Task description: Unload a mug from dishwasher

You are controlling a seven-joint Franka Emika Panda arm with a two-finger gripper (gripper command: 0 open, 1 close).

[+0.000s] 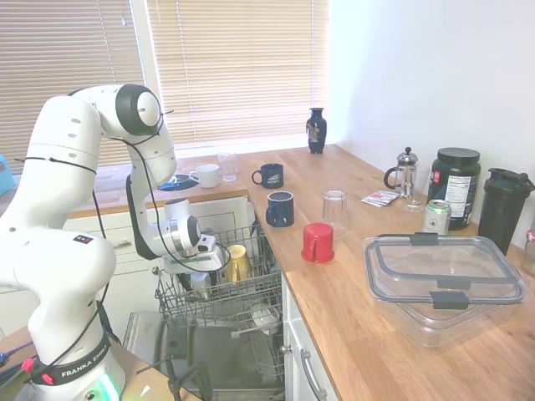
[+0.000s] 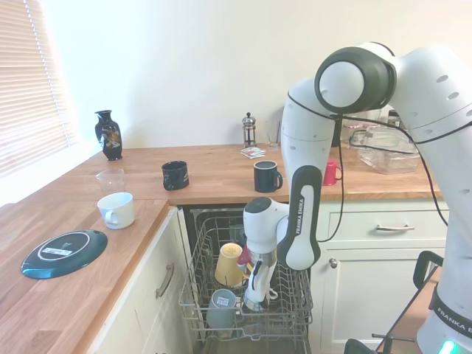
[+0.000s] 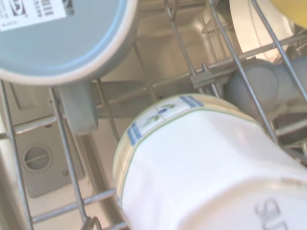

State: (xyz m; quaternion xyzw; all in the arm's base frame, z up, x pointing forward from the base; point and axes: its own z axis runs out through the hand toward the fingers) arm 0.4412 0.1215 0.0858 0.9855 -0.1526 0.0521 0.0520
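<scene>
Second exterior view: the gripper (image 2: 254, 291) is down in the dishwasher's grey wire rack (image 2: 291, 313), at the small white mug (image 3: 201, 163). I cannot tell whether the fingers have closed. Lifting out and setting on the wooden surface (image 2: 214, 173) look still to do.

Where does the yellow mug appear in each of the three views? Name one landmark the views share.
First exterior view: yellow mug lower centre-left, inside the dishwasher rack.
Second exterior view: yellow mug lower centre, in the rack.
Wrist view: yellow mug only a sliver at the picture's corner.
Shared landmark: the rack's grey wires.
</scene>
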